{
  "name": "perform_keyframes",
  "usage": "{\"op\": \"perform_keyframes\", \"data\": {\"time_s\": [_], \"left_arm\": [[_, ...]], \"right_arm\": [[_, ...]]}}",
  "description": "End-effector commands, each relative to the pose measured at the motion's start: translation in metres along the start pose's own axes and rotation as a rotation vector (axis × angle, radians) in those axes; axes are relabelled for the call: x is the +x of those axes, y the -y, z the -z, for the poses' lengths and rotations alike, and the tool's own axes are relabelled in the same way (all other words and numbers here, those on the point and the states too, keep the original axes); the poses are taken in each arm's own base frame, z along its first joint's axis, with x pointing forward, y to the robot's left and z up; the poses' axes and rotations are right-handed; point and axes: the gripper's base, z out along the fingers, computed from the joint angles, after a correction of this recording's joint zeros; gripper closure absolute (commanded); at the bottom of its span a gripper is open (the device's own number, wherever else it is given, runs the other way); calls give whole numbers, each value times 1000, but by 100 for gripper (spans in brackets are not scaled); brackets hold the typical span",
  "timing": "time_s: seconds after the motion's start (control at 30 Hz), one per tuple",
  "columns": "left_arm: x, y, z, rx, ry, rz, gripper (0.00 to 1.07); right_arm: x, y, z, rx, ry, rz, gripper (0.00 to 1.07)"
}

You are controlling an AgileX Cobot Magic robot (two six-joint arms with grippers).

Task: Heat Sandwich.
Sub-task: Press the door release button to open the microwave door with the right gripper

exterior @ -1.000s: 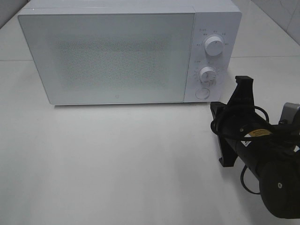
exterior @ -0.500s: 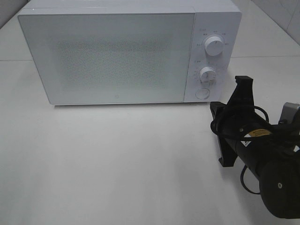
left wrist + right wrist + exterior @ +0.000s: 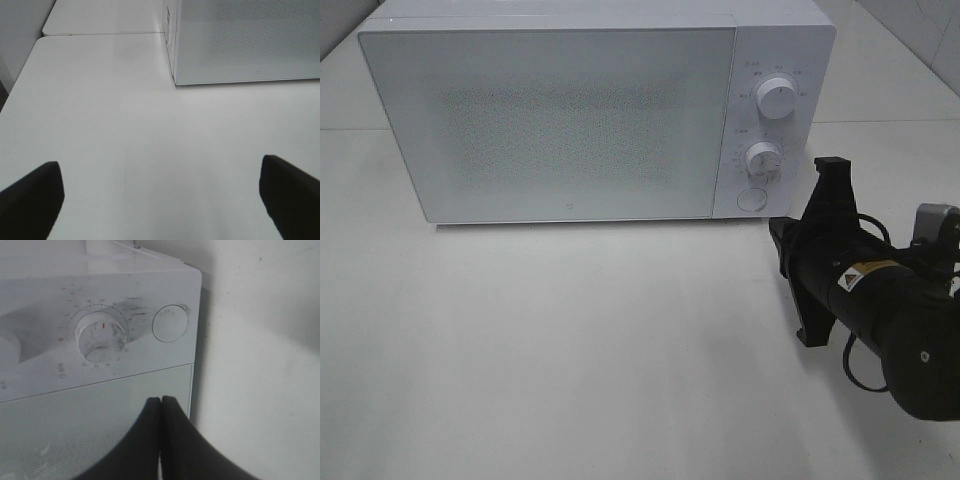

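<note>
Shut microwave, my grippers empty

One white microwave stands on the table, door closed, with two dials and one round button. My right gripper is clenched on nothing near the button; my left gripper gapes wide. The sandwich I cannot see.

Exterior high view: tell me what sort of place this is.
Probably a robot test bench staged as a kitchen corner rather than a real kitchen. A white microwave with its door shut stands on a plain white table, and a black robot arm is right beside it.
</note>
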Motion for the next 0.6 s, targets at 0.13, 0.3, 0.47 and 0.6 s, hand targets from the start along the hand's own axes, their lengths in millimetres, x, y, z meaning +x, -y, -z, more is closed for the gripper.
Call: {"op": "perform_keyframes", "data": {"time_s": [0.13, 0.3, 0.47, 0.6], "left_arm": [[3, 1, 3, -1, 24, 3, 3], [3, 1, 3, -1, 24, 3, 3], [3, 1, 3, -1, 24, 2, 3], [3, 1, 3, -1, 24, 2, 3]], "right_arm": [[-6, -12, -16, 11, -5, 40, 107], [-6, -19, -24, 6, -2, 68, 107], [-9, -22, -35, 22, 3, 74, 107], [-8, -18, -44, 32, -4, 44, 107]]}}
